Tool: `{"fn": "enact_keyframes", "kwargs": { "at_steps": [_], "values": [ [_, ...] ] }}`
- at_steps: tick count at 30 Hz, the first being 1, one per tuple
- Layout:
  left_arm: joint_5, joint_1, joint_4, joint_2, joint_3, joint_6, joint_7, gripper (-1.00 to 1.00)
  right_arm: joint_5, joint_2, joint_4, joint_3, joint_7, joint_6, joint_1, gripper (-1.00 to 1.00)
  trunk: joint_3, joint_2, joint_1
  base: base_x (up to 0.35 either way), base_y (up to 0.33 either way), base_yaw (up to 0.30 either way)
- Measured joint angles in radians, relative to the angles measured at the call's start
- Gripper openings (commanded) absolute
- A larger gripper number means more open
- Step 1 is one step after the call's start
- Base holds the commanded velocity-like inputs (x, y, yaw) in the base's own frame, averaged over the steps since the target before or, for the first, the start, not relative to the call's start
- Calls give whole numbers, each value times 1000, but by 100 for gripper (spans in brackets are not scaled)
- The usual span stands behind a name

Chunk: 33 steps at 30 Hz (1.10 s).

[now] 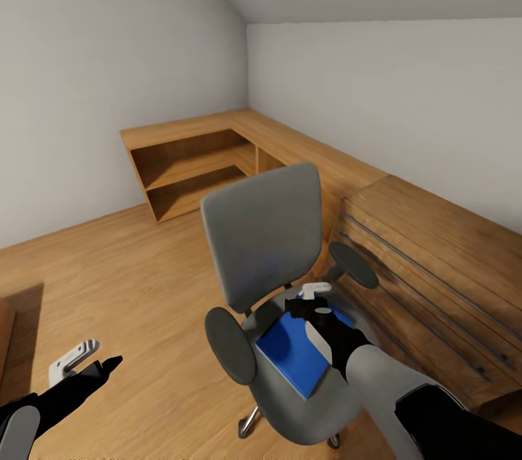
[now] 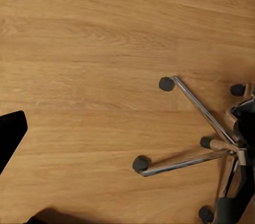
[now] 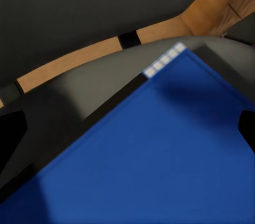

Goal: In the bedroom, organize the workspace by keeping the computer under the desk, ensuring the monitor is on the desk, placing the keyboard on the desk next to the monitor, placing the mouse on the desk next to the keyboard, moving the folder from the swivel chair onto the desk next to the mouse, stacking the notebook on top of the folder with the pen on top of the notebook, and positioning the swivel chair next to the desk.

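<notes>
The folder (image 1: 293,357) lies on the swivel chair (image 1: 264,249) seat, at 5 o'clock; the right gripper (image 1: 316,300) hovers above it, jaws apart. Left gripper (image 1: 90,362): empty, over the bare floor. Everything remains undone.

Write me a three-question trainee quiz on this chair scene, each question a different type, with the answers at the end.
1. True or false: the blue folder lies on the seat of the grey chair.
2. Multiple choice: the right claw is A) low over the floor, B) above the folder, C) resting on a shelf.
3. Fill in: the left claw hangs over the bare wooden ____.

Key: 1 true. 2 B; whether the claw touches the folder cannot be told. 3 floor.
</notes>
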<state>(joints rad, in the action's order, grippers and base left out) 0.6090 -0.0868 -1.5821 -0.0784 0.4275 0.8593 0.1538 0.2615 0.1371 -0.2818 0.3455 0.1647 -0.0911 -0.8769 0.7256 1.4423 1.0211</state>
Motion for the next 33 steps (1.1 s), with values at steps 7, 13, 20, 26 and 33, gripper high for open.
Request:
{"fn": "enact_keyframes", "kwargs": {
  "at_steps": [7,13,20,26,33],
  "values": [
    [0,0,0,0,-1,0,0,100,0,0,0,0,0,0,0,100,33,49,27,0,0,0],
    [0,0,0,0,0,0,0,100,0,0,0,0,0,0,0,100,45,56,31,0,0,0],
    [0,0,0,-1,-1,0,-1,100,0,0,0,0,0,0,0,100,56,56,31,0,0,0],
    [0,0,0,-1,-1,0,-1,100,0,0,0,1,1,0,0,100,65,56,31,0,0,5],
    [-1,0,0,-1,-1,0,-3,100,-1,0,0,0,3,0,0,100,67,56,31,0,0,2]
  ]
}}
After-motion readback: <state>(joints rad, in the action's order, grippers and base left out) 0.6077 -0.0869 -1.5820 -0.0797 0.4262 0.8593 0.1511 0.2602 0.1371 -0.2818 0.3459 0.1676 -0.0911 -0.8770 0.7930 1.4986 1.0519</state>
